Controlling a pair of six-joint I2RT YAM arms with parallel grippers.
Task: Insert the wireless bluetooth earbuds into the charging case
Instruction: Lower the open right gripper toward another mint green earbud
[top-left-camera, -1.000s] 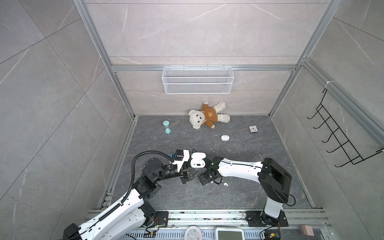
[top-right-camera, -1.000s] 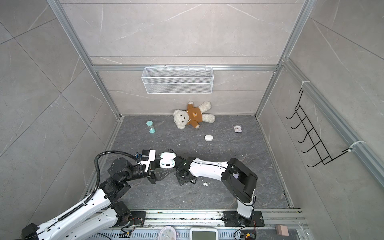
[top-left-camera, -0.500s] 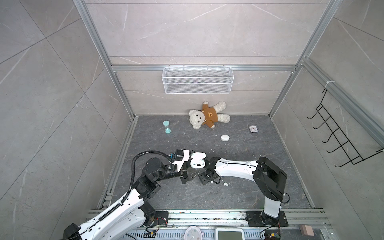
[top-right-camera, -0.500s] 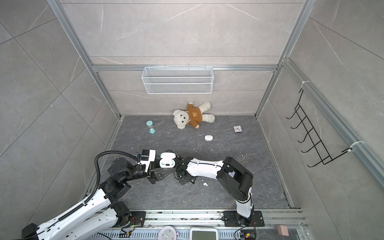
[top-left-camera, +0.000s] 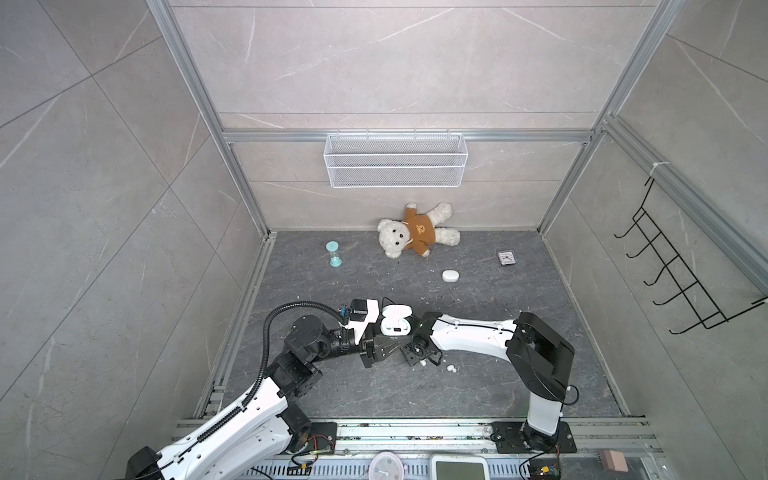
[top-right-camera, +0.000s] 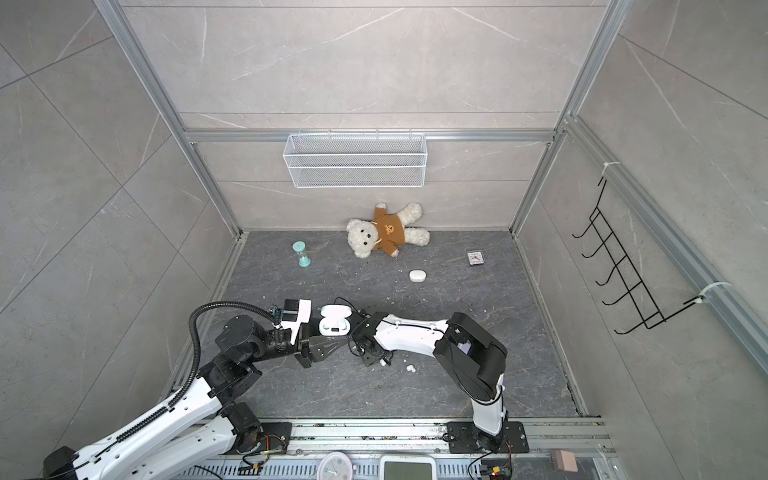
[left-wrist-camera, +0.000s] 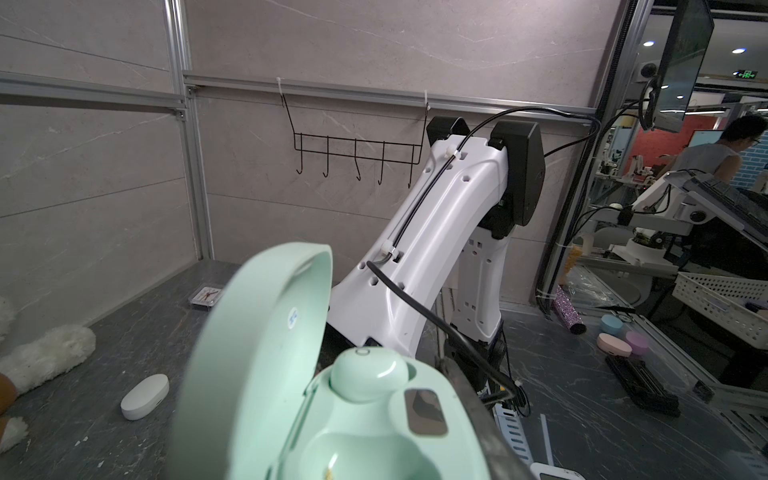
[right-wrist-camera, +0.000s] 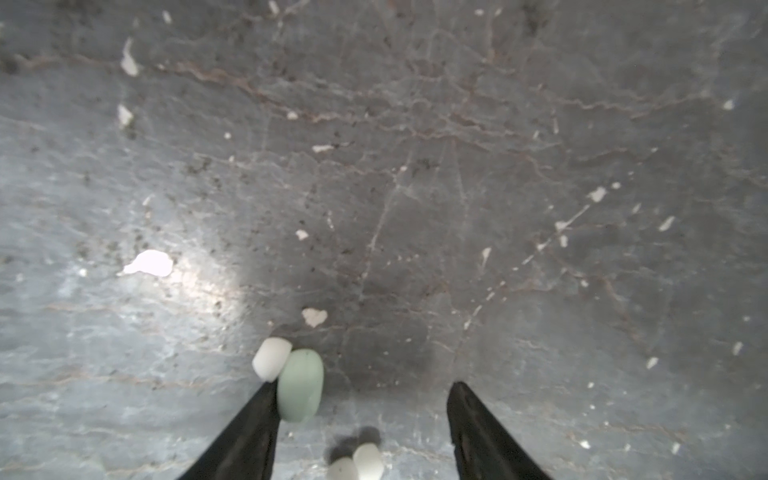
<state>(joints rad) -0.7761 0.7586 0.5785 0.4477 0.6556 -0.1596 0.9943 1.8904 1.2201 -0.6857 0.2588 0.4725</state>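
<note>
My left gripper (top-left-camera: 384, 345) is shut on the mint green charging case (left-wrist-camera: 365, 424), which looks pale in both top views (top-left-camera: 396, 322) (top-right-camera: 334, 322). Its lid stands open. One mint earbud (left-wrist-camera: 368, 374) sits in a well; the well beside it is empty. My right gripper (right-wrist-camera: 361, 399) points down at the floor just right of the case, open (top-left-camera: 419, 358). A mint earbud (right-wrist-camera: 301, 384) with a white tip rests against the inner side of one finger (right-wrist-camera: 253, 424); the opposite finger stands apart from it. A white earbud (right-wrist-camera: 359, 461) lies on the floor nearby (top-left-camera: 449, 368).
At the back lie a teddy bear (top-left-camera: 415, 235), a teal hourglass (top-left-camera: 333, 253), a closed white case (top-left-camera: 450, 275) and a small clock (top-left-camera: 507, 258). A wire basket (top-left-camera: 395, 160) hangs on the back wall, a hook rack (top-left-camera: 673, 274) on the right wall. White crumbs dot the floor.
The right arm's elbow has swung a little to the left while its gripper stays low beside the case. The left arm and the case have not moved.
</note>
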